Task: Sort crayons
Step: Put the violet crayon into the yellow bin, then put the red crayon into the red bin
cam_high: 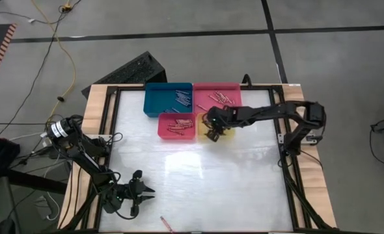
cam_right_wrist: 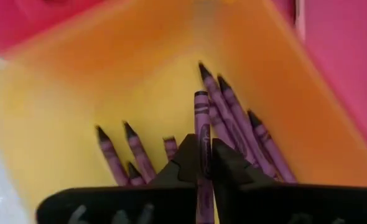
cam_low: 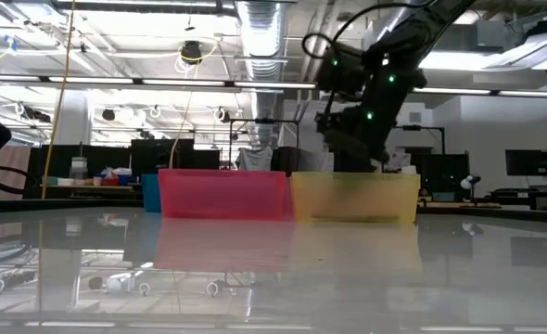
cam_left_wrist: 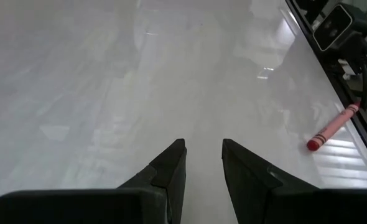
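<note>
My right gripper [cam_right_wrist: 202,152] hangs over the yellow tray [cam_right_wrist: 65,124], shut on a purple crayon [cam_right_wrist: 201,115]. Several more purple crayons [cam_right_wrist: 239,124] lie on that tray's floor, leaning toward one wall. In the high view the gripper [cam_high: 213,133] is above the yellow tray [cam_high: 202,134], beside the red tray [cam_high: 161,127]. My left gripper [cam_left_wrist: 203,155] stands open low over the bare table near its front left [cam_high: 151,193], with nothing between its fingers. A red crayon [cam_left_wrist: 333,127] lies flat on the table close to the near edge [cam_high: 166,224]. My right gripper pinches the purple crayon's shaft [cam_right_wrist: 201,134] between its two fingers. The crayon lies along the fingers, and its flat end [cam_right_wrist: 201,95] sticks out past their tips. The fingers slant down into the yellow tray from above. The crayon is clear of the crayons below.
The blue tray [cam_high: 154,97] and the pink tray [cam_high: 230,88] stand behind the red and yellow ones at the table's far side, each with crayons in it. A black frame [cam_high: 107,123] borders the table. The middle of the table is bare, shiny surface.
</note>
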Controlling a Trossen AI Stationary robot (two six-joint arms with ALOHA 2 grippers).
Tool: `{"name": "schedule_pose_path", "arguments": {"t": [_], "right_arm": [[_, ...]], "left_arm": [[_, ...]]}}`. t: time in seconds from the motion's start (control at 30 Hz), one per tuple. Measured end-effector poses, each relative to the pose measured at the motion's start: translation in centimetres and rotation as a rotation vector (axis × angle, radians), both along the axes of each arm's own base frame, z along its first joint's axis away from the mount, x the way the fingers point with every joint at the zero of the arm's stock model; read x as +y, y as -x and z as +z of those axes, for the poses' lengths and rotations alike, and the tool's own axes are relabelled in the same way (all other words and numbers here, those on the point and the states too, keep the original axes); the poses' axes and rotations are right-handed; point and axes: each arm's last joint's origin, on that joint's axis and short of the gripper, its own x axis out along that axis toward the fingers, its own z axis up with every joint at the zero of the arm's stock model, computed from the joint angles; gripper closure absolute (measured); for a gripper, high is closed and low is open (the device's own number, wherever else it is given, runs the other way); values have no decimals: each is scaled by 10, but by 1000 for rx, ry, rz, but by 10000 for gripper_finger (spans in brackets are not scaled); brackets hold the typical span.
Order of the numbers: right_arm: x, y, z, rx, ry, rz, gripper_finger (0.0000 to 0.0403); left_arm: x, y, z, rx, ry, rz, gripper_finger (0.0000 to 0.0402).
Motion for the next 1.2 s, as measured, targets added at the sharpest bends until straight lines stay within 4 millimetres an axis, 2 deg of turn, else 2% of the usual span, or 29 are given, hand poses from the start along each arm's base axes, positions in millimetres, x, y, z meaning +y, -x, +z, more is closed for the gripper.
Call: {"name": "schedule_pose_path", "arguments": {"t": [0.17,0.33,0.5,0.67,0.8,1.0,1.13,1.2], "right_arm": [[-8,-3,-14,30,-36,11,354],[-9,-1,-7,9,-30,6,325],[-8,-3,20,-79,-63,39,310],[4,-16,59,-210,-156,173,310],[35,-35,92,-369,-218,357,310],[115,-56,135,-591,-171,574,310],[168,-56,145,-623,-93,586,310],[192,-53,141,-602,-55,583,310]], "left_arm": [[-1,0,0,11,9,-16,307],[-1,0,-1,19,10,-25,307],[0,0,-1,12,2,-12,307],[0,0,-1,11,1,-11,307],[0,0,-1,12,1,-12,307],[0,0,-1,12,-2,-16,307],[0,0,-1,12,2,-14,307],[0,0,0,10,2,-16,307]]}}
